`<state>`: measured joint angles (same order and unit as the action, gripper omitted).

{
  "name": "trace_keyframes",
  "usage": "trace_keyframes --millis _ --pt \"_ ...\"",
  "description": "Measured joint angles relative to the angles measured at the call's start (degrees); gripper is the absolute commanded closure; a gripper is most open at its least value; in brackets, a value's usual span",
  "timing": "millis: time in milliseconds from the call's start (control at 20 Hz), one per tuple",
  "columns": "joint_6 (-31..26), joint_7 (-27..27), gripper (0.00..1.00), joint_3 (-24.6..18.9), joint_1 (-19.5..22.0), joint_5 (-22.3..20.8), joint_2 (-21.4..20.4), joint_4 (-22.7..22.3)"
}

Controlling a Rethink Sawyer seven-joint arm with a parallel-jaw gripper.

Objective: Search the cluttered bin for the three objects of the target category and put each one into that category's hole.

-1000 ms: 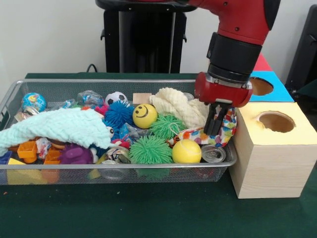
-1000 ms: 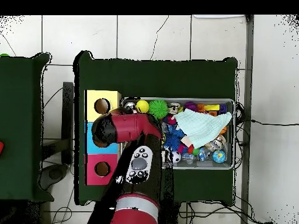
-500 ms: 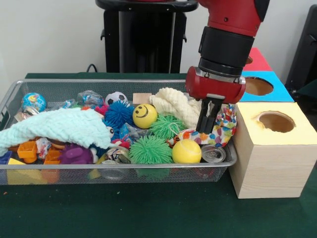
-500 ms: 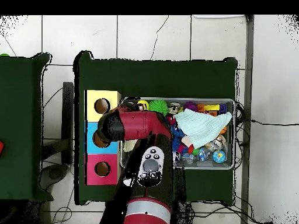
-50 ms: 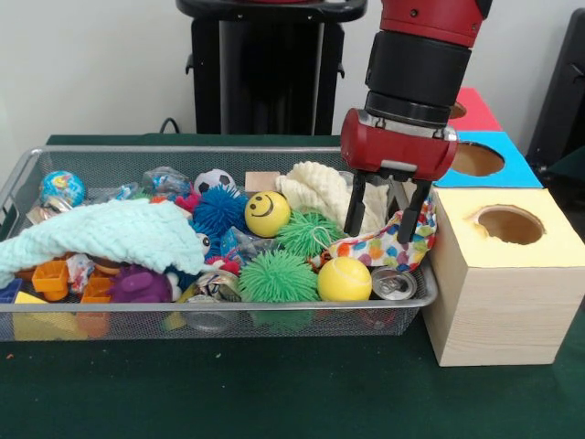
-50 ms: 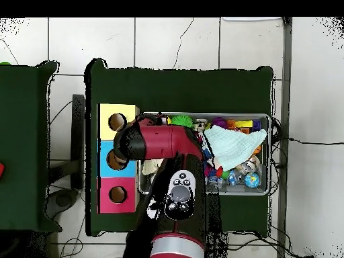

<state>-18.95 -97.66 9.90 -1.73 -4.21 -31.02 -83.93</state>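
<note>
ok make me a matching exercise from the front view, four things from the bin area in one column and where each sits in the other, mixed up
Things:
1. smiley ball
2. can
3. mint cloth
4. yellow box

Places:
A. right front corner of the bin
B. outside the bin, at its right end
C. mid bin, beside the blue spiky ball
D. spread over the bin's left part

Pairs: 1-C, 2-A, 3-D, 4-B

Even, soft light falls from overhead in the front view, and nothing is blown out. The pale wooden box with a yellow top [image 5: 498, 283] lays a faint shadow along the dark green table [image 5: 274, 393] at its near edge. The red and black arm [image 5: 416, 64] looks crisp. The small silver can [image 5: 394, 284] glints faintly.
</note>
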Motion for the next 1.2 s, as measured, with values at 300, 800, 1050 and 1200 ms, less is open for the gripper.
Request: trace_keyframes --millis 300,800,1050,1200 --pt "0.0 0.0 0.0 -0.9 0.6 0.0 -0.4 0.0" --pt "0.0 0.0 0.0 -3.9 2.3 3.5 -1.1 0.0" --pt "0.0 0.0 0.0 -5.2 3.2 5.0 -1.1 0.0" --pt "0.0 0.0 0.0 -5.8 3.5 5.9 -1.1 0.0"
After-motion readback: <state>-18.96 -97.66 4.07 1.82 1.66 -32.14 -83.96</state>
